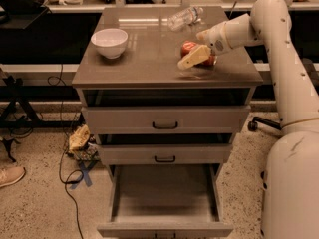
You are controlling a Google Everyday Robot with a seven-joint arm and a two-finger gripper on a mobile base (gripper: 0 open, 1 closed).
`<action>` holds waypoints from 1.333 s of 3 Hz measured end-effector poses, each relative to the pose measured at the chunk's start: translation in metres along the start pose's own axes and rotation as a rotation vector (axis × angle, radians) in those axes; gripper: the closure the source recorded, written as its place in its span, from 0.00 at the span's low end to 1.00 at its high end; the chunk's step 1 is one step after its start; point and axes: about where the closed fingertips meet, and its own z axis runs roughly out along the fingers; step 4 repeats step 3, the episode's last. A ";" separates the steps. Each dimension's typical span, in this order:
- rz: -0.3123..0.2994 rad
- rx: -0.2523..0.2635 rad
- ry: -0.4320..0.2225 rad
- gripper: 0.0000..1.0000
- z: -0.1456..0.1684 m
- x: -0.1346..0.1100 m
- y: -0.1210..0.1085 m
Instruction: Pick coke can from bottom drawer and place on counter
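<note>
Coke can (187, 47) is up on the table (144, 59) now, over by its right-hand edge, and the gripper (193, 54) is open around it. One pale finger is lying across the front of the red body and the other is poking up behind it, but the can is loose between them and leaning rather than standing straight. I'm not able to tell whether its base is touching the top or hanging just above it. A dim reflection is showing right underneath, so it's close either way.

The arm is reaching in from that same side, which I'm guessing is why the can is ending up there. It's well apart from the white bowl (109, 41) on the opposite side and nearer the front than the water bottle (184, 18) lying on its side at the back.

The bottom drawer (164, 229) is hanging wide open below, with nothing showing inside it. That makes sense, since the one arm is busy up top.

I'm reading this as the tail end of the placing step, with the fingers already opened. The lean is what's bugging me. Those fingers have parted with the can tipped like that, so it could roll, and the table's edge is near.
</note>
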 end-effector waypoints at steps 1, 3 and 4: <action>-0.019 0.027 -0.014 0.00 -0.006 -0.005 0.001; -0.126 0.258 -0.077 0.00 -0.108 -0.033 0.016; -0.126 0.258 -0.077 0.00 -0.108 -0.033 0.016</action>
